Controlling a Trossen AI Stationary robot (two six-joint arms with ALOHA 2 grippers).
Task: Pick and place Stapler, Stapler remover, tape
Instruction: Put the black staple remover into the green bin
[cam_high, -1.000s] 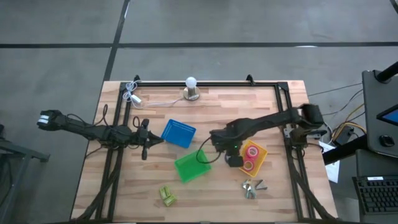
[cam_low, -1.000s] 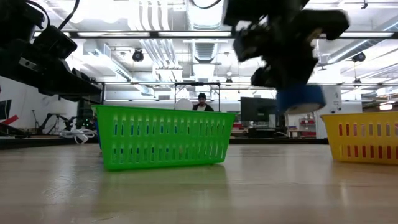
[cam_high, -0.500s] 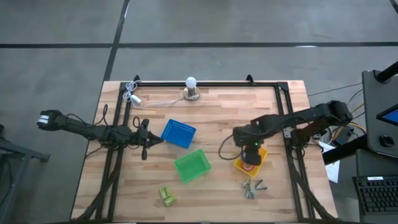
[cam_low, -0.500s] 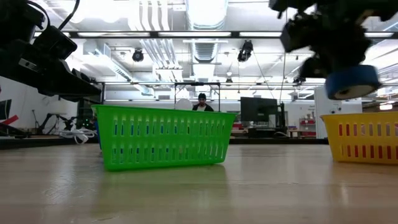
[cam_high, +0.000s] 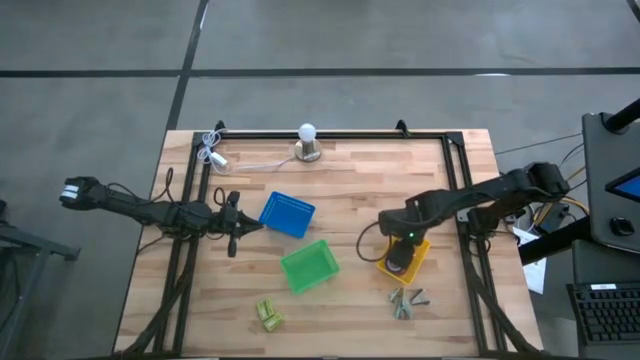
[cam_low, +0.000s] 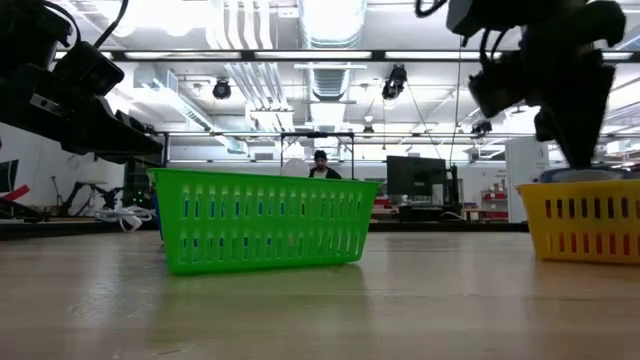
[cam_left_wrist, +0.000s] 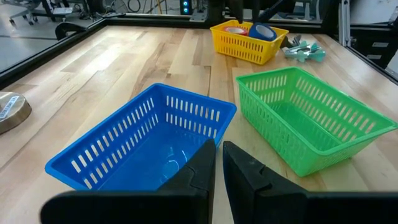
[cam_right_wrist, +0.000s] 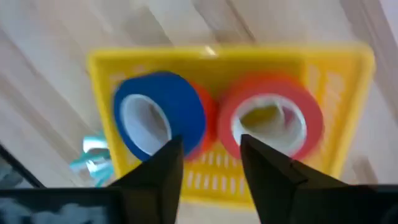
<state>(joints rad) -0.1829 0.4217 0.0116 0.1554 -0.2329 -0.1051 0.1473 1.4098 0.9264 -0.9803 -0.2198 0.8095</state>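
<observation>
My right gripper (cam_right_wrist: 211, 155) hangs open over the yellow bin (cam_high: 425, 247), fingers pointing down, with nothing between them. The blue tape roll (cam_right_wrist: 158, 118) lies in that bin, leaning on a red roll (cam_right_wrist: 273, 118); its top shows above the bin's rim in the low view (cam_low: 585, 175). Two green staplers (cam_high: 268, 315) lie near the front edge. The pale staple removers (cam_high: 405, 300) lie in front of the yellow bin. My left gripper (cam_left_wrist: 219, 162) is shut and empty at the left, beside the blue bin (cam_high: 287, 214).
The green bin (cam_high: 308, 266) stands mid-table between the blue and yellow bins. A lamp with a white bulb (cam_high: 307, 140) and its coiled cable (cam_high: 213, 150) are at the far edge. Bare wood lies at the near left.
My right gripper has carried the blue tape from beside the green bin toward the table's right edge, then opened over the yellow bin. The blue tape, held clear of the table before, now rests in the yellow bin on the red rolls.
</observation>
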